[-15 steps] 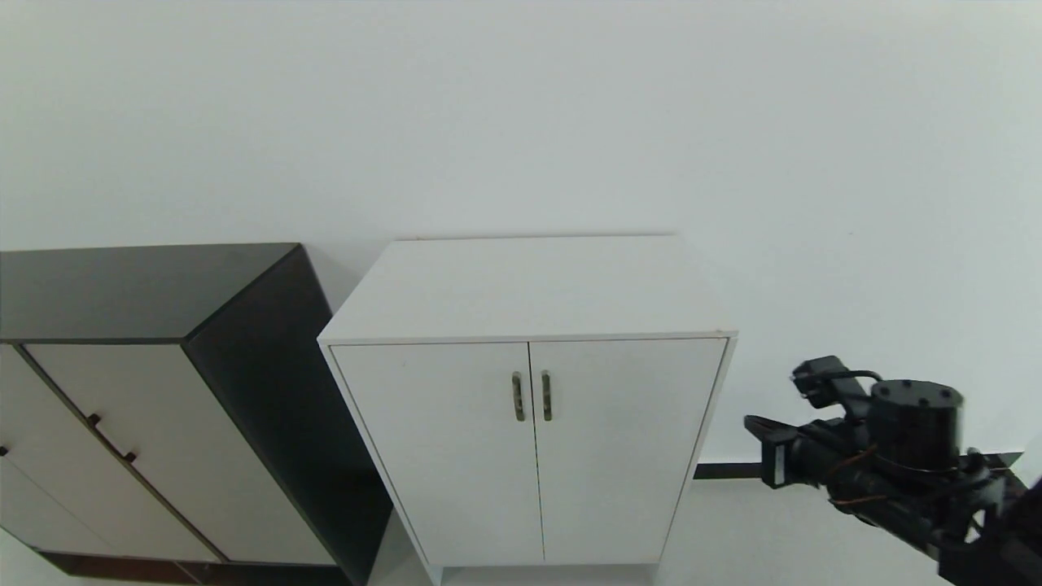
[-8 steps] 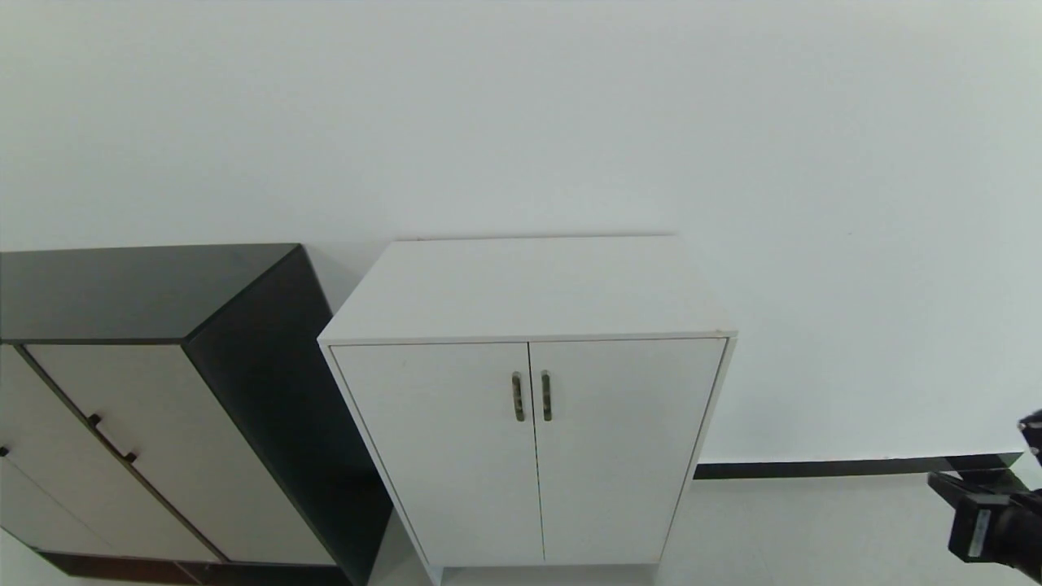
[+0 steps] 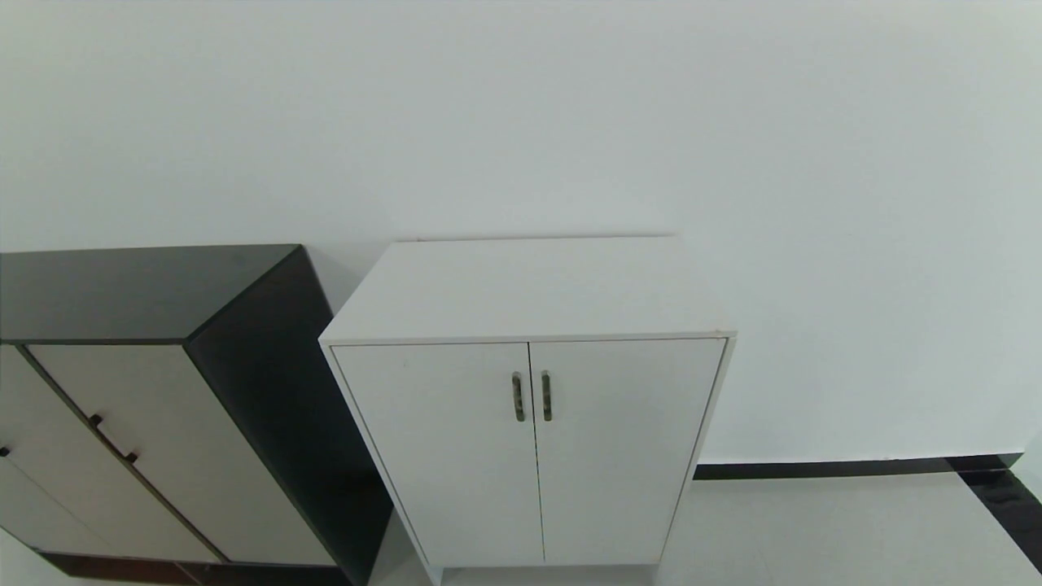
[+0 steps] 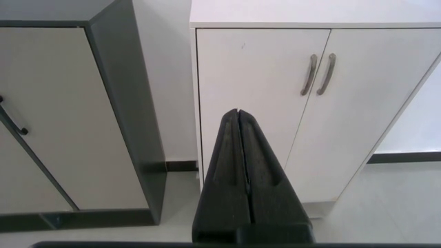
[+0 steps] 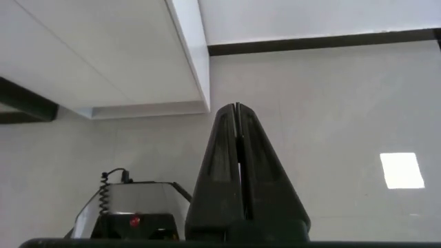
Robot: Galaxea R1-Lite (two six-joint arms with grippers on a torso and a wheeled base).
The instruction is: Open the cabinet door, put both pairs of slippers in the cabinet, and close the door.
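A white two-door cabinet (image 3: 529,423) stands against the wall, both doors closed, with a pair of metal handles (image 3: 531,396) at the middle seam. In the left wrist view the same cabinet (image 4: 275,103) and its handles (image 4: 318,74) are ahead of my left gripper (image 4: 238,114), which is shut with nothing between its fingers and held well back from the doors. My right gripper (image 5: 238,109) is shut and empty, high over the pale floor beside the cabinet's bottom corner (image 5: 196,83).
A black cabinet with beige drawer fronts (image 3: 146,423) stands close to the left of the white one. Pale floor (image 3: 830,529) with a black skirting strip (image 3: 822,469) lies open to the right.
The right arm has moved to the right, out of the head view. The cabinet and camera have not moved.
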